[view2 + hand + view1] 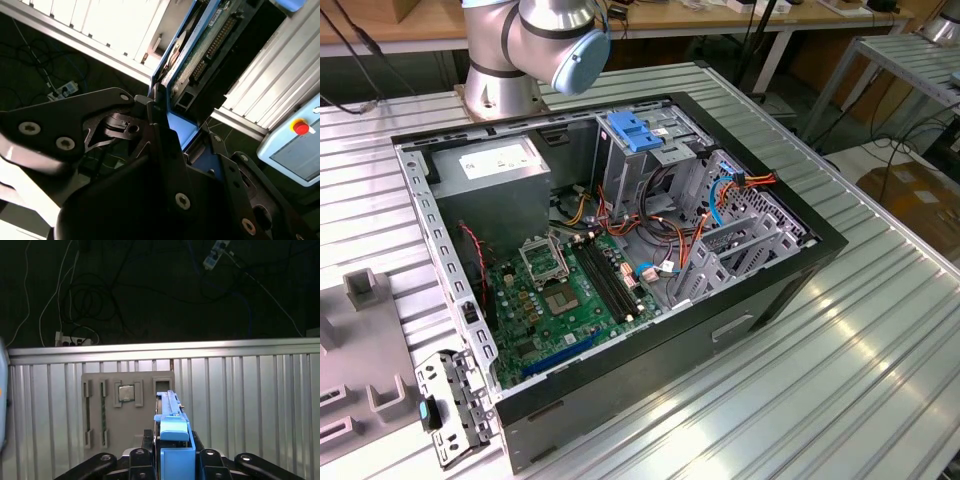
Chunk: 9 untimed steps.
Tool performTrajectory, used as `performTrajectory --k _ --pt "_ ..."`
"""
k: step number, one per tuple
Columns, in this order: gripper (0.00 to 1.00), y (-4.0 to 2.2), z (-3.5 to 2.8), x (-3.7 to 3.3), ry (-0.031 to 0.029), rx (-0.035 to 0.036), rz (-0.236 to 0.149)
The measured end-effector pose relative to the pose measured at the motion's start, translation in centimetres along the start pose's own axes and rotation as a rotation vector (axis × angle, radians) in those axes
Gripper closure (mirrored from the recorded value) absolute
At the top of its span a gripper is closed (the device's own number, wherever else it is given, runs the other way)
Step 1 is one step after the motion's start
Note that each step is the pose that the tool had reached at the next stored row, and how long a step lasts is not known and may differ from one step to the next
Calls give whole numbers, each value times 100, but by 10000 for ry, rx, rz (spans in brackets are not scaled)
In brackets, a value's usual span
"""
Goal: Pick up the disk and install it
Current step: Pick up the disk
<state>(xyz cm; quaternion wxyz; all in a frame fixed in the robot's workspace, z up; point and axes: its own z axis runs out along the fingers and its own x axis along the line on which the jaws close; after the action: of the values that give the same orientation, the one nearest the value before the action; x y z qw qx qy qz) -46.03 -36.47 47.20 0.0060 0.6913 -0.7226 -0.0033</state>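
Note:
In both wrist views my gripper [174, 456] is shut on the disk [172, 432], which I see edge-on. One of the disk's blue plastic side rails faces the first wrist camera and stands between the black fingers [142, 455]. In the second wrist view the disk [207, 42] shows its circuit-board underside and connector, with the blue rail running down into my gripper [177, 137]. It is held in the air above the slatted metal table [250, 390]. In the exterior view the open computer case [800, 265] lies on that table.
Inside the case are a blue-latched drive cage [635, 135], a grey power supply box [495, 165], the motherboard [560, 290] and loose cables. A grey fixture plate [127, 412] holding parts lies below the disk. A loose metal bracket [450, 405] lies by the case's near corner.

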Motion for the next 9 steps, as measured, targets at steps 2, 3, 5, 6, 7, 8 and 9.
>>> performTrajectory --k 2,3,5,6,7,8,9 --pt "63 0 -29 0 -2 -2 0" --pt "63 1 -53 0 -2 -2 0" --pt "63 1 -94 0 -3 -5 -1" --pt "63 1 -104 0 -3 -6 0" --pt "63 1 -114 0 -3 -7 0" --pt "63 1 -127 0 -3 -8 0" --pt "63 2 -137 0 -3 -9 0"
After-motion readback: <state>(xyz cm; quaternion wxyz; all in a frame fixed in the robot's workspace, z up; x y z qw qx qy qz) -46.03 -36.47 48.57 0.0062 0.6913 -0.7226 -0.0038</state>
